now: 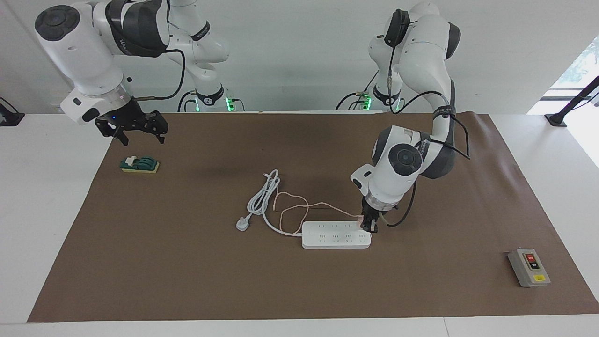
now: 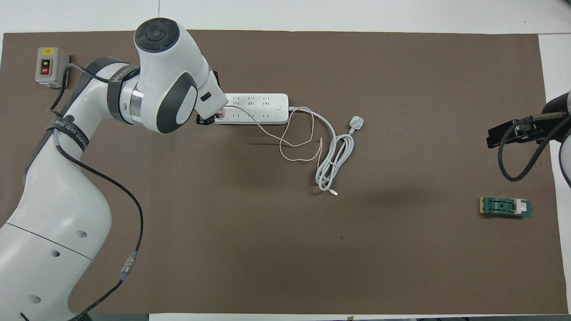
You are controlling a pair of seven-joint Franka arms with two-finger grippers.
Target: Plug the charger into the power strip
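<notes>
The white power strip (image 1: 334,235) lies flat mid-mat; it also shows in the overhead view (image 2: 256,108). My left gripper (image 1: 368,226) points down over the strip's end toward the left arm's end of the table, shut on the small pale-pink charger (image 1: 360,223). In the overhead view the charger (image 2: 221,114) peeks out beside the left gripper (image 2: 208,117), at the strip's end sockets. Whether its pins are seated is hidden. Its thin pink cable (image 1: 290,206) loops on the mat nearer to the robots. My right gripper (image 1: 135,126) waits open in the air over the mat's edge.
The strip's thick white cord and rounded plug (image 1: 242,224) lie coiled beside the strip, toward the right arm's end. A green and yellow switch block (image 1: 139,164) sits below the right gripper. A grey box with red and black buttons (image 1: 529,267) sits at the left arm's end.
</notes>
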